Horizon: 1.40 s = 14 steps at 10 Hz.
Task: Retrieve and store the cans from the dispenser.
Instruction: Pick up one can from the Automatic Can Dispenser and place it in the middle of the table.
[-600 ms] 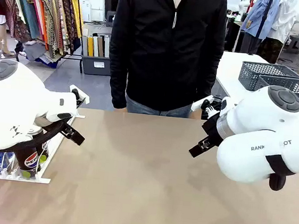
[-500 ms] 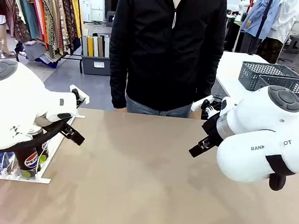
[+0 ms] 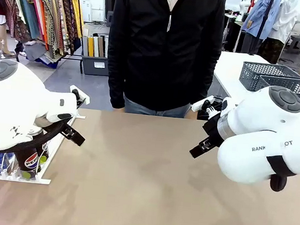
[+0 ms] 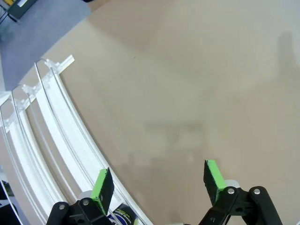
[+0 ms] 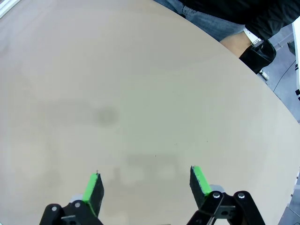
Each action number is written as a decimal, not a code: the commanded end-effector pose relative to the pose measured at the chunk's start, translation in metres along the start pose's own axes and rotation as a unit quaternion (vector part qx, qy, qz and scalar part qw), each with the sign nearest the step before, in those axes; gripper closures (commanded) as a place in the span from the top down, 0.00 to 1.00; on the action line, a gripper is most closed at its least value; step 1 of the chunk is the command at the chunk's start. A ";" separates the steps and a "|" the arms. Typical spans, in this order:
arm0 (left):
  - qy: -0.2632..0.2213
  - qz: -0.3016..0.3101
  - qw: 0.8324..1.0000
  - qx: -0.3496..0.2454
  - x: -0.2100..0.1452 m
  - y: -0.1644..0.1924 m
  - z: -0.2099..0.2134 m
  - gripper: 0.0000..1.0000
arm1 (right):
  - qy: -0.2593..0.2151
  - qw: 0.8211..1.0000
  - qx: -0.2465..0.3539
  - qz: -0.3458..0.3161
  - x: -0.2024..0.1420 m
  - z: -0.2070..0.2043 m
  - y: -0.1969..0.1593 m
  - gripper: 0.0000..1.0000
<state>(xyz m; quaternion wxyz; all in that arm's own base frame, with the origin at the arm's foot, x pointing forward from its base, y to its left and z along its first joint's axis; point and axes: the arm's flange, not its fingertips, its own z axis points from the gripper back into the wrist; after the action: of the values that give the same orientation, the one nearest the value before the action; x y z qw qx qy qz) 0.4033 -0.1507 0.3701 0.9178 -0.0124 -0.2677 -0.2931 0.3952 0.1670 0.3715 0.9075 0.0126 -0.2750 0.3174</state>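
watch the left arm: its bulk hangs right over the cans [image 3: 28,163], which stand at the near end of the dispenser [image 3: 56,144] by the left edge of the table [image 3: 143,176], so a careless swing down can tip one over or shove the dispenser. the left gripper [image 4: 157,180] points at bare table just beside the dispenser, jaws spread wide and holding nothing; drop straight from here and you hit the dispenser, not a can. the right gripper [image 5: 145,185] is also wide apart and empty, tilted over bare table near the person [image 3: 164,49] at the far edge; a fast reach there could meet a hand
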 end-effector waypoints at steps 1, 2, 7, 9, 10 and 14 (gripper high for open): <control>0.000 0.000 1.000 0.000 0.000 0.000 0.000 1.00 | 0.000 1.000 0.000 0.000 0.000 0.000 0.000 1.00; 0.000 0.000 1.000 0.000 0.000 0.000 0.000 1.00 | 0.000 1.000 0.000 0.000 0.000 0.000 0.000 1.00; 0.000 0.000 1.000 0.000 0.000 0.000 0.000 1.00 | 0.000 1.000 0.000 0.000 0.000 0.000 0.000 1.00; 0.009 0.001 0.998 -0.060 -0.001 -0.002 0.003 1.00 | 0.000 1.000 0.000 0.000 0.000 0.000 0.000 1.00; 0.034 0.005 0.993 -0.109 0.000 -0.004 0.009 1.00 | 0.009 0.997 0.073 -0.022 0.001 0.008 -0.001 1.00; 0.062 0.161 0.935 -0.309 0.017 0.000 0.091 1.00 | 0.004 0.919 0.325 -0.222 0.005 0.072 -0.023 1.00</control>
<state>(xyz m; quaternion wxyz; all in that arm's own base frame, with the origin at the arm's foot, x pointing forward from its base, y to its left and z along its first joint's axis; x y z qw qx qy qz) 0.3617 -0.1684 0.4438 0.9077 -0.3120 -0.1082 -0.2589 0.3630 0.1721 0.4329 0.9033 0.3178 -0.1632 0.2375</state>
